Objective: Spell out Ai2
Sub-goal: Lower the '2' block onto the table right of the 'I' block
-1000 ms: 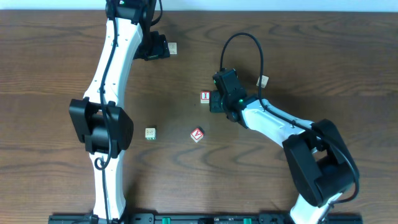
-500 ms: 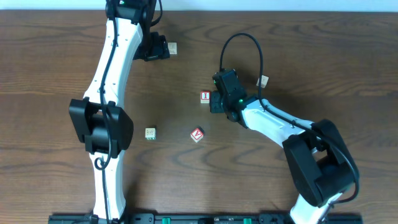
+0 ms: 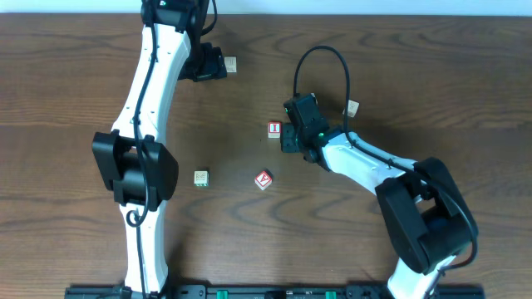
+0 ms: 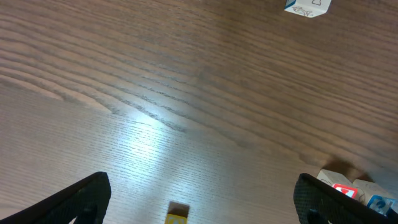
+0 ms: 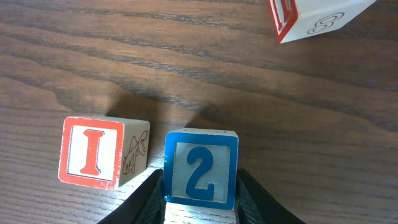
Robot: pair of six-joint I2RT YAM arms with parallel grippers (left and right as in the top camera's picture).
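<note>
The blue "2" cube (image 5: 200,169) stands on the table (image 5: 186,74) just beside the "I" cube (image 5: 92,152), between the narrow jaws of the right gripper (image 5: 200,193). I cannot tell whether they pinch it. The "A" cube (image 3: 263,179) lies apart from the pair, nearer this arm than the left gripper (image 4: 199,202), whose jaws gape wide and empty.

The right gripper (image 5: 201,186) has its fingers (image 5: 146,200) flanking the blue "2" cube (image 5: 201,168) at that cube's 3 and 9 o'clock sides. Whether they clamp it or only touch it cannot be told. The red "I" cube (image 5: 93,151) stands just beside it at 9 o'clock, across a narrow gap. A third cube (image 5: 320,15) lies tilted at 1 o'clock, well apart, its red-bordered face cropped. All rest on the wood table (image 5: 186,62).
</note>
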